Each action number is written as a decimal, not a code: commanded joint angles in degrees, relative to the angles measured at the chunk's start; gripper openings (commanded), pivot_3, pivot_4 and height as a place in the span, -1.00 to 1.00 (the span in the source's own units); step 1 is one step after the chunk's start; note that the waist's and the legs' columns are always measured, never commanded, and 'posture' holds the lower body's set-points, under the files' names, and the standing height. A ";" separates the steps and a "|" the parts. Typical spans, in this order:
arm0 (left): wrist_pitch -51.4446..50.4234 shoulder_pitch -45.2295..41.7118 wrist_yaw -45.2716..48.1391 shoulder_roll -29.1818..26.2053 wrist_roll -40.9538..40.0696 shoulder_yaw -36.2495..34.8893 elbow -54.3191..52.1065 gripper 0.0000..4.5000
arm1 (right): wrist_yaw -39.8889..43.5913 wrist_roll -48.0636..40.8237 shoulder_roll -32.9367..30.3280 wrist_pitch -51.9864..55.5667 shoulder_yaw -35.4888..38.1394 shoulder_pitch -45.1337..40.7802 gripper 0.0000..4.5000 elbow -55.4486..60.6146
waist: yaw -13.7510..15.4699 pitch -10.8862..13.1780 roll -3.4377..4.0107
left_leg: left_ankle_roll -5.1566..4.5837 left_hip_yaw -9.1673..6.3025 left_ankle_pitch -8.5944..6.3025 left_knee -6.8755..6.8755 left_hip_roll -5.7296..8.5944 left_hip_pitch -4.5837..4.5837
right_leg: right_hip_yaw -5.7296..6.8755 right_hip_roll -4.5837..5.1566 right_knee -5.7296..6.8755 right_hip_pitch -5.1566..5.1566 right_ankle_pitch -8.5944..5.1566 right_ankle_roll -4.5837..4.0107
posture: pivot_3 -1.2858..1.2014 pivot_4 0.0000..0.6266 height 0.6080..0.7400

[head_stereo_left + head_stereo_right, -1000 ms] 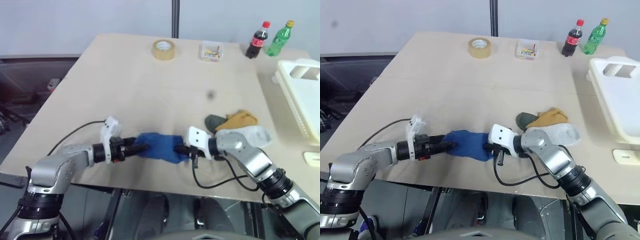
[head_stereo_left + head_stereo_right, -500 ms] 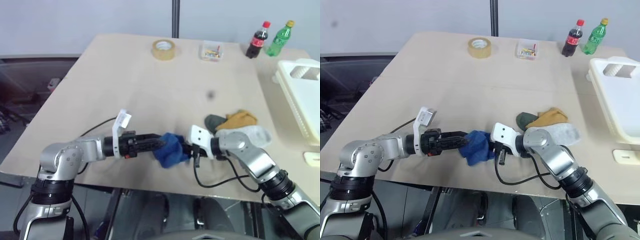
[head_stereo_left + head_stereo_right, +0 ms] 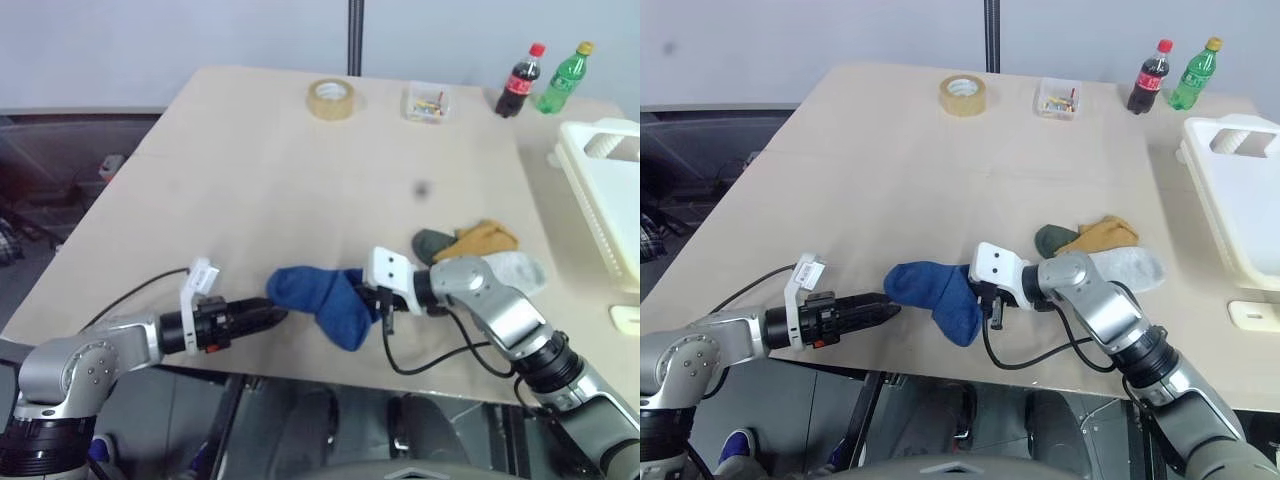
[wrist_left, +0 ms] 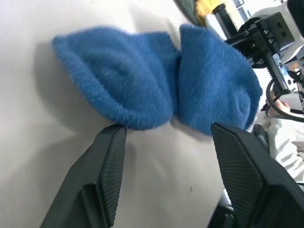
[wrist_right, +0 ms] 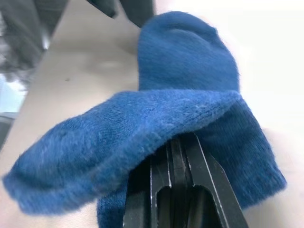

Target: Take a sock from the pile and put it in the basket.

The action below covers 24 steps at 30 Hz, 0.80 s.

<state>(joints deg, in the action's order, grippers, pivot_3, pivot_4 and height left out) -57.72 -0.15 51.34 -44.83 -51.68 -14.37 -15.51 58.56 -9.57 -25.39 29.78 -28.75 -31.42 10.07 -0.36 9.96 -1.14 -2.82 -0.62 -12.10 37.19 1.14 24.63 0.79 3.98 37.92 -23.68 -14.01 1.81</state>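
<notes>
Two grippers meet near the front edge of your table (image 3: 250, 140), with the royal-blue sock (image 3: 320, 298) between them. Your right gripper (image 3: 372, 300) is clamped shut on the sock: the right wrist view shows its black fingers (image 5: 173, 190) pressed together with blue knit folded over them. The sock drapes from that grip, one end pointing toward your left gripper (image 3: 275, 316), the other hanging toward the table edge. Your left gripper has its jaws spread and holds nothing; in the left wrist view its textured pads (image 4: 114, 161) stand apart, just short of the sock's near fold, tips close to it but not gripping.

Just behind your right arm lies the pile (image 3: 478, 255): a dark green sock (image 3: 432, 243), a mustard-yellow sock (image 3: 487, 238) and a light grey sock (image 3: 520, 268), touching one another. The white basket (image 3: 600, 190) sits at the table's right side, well apart from the sock. Along the far edge stand a tape roll (image 3: 329, 99), a small clear box (image 3: 426, 102), a cola bottle (image 3: 518, 82) and a green bottle (image 3: 561, 78).
</notes>
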 commanded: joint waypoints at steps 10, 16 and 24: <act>1.40 7.03 0.55 -1.19 -1.79 -1.81 -8.82 0.34 | 1.67 -6.28 6.02 12.30 2.55 -7.84 -0.98 -8.54 | -0.52 0.01 0.01 | 0.00 0.00 0.00 -0.16 -0.01 0.01 | -0.01 0.00 0.02 -0.07 0.09 0.15 | 0.03 -0.52 1.00; -0.28 12.43 2.52 -3.17 -6.60 -4.64 -12.71 0.34 | -2.26 -6.25 10.79 16.50 3.21 -9.64 -0.98 -13.15 | -0.37 0.04 0.09 | 0.25 0.00 -0.14 -0.27 0.03 0.03 | -0.01 0.04 0.00 -0.17 0.06 0.09 | 0.03 -0.52 1.00; 0.31 10.66 -1.87 -0.04 -10.57 -5.43 -14.39 0.34 | -3.08 -6.47 11.13 17.14 3.38 -9.37 -0.98 -11.24 | -0.46 0.04 0.10 | 0.25 0.01 -0.13 -0.27 0.06 0.02 | -0.01 0.03 0.01 -0.17 0.10 0.16 | 0.03 -0.52 1.00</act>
<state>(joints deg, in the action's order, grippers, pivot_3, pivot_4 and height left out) -58.13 10.40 49.91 -45.00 -61.01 -17.98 -28.25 55.70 -15.25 -14.55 46.73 -26.59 -39.85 -3.30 -0.82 10.01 -1.04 -2.57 -0.62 -12.23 36.92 1.19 24.66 0.78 3.99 37.93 -23.85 -13.90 1.97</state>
